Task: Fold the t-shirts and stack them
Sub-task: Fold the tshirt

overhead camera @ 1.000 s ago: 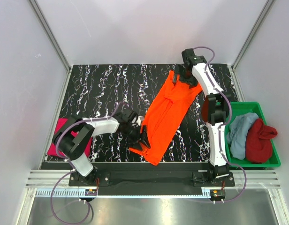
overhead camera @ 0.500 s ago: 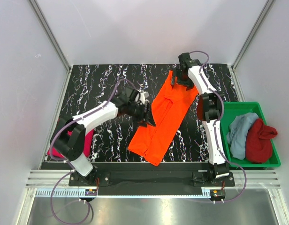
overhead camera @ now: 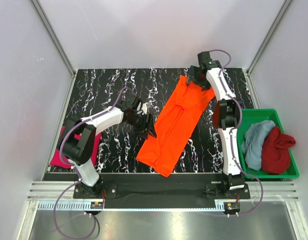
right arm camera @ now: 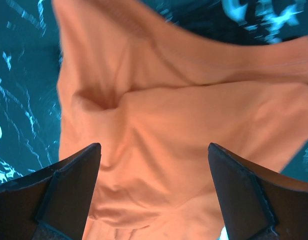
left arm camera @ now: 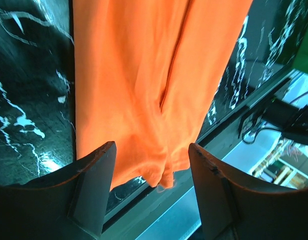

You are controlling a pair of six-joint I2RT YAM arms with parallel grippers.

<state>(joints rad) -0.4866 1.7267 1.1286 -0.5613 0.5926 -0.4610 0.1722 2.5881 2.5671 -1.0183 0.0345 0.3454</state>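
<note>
Tools both open, nothing gripped. Left tool (overhead camera: 145, 127): jaws moderately apart, at left long edge of orange t-shirt (overhead camera: 174, 125), around mid-length. Wrist view: fingers (left arm camera: 94, 190) framing near end of the cloth, no fabric between them; contact with cloth not discernible. Right tool (overhead camera: 193, 80): jaws spread wide, at far end of same shirt, over the collar and shoulder area. Wrist view: wrinkled orange cloth under the gap, fingers (right arm camera: 69, 195) either side, no pinch visible. Orange t-shirt folded lengthwise into a long strip, flat and diagonal across mid-bench (overhead camera: 104, 90), far end toward right rear, near end close to front edge. Magenta-pink t-shirt (overhead camera: 58, 156) at left edge of bench, partly hidden under left arm. Light blue t-shirt (overhead camera: 254, 140) and dark red t-shirt (overhead camera: 276, 150) bunched side by side, touching, in green tray (overhead camera: 294, 173) just right of bench.
</note>
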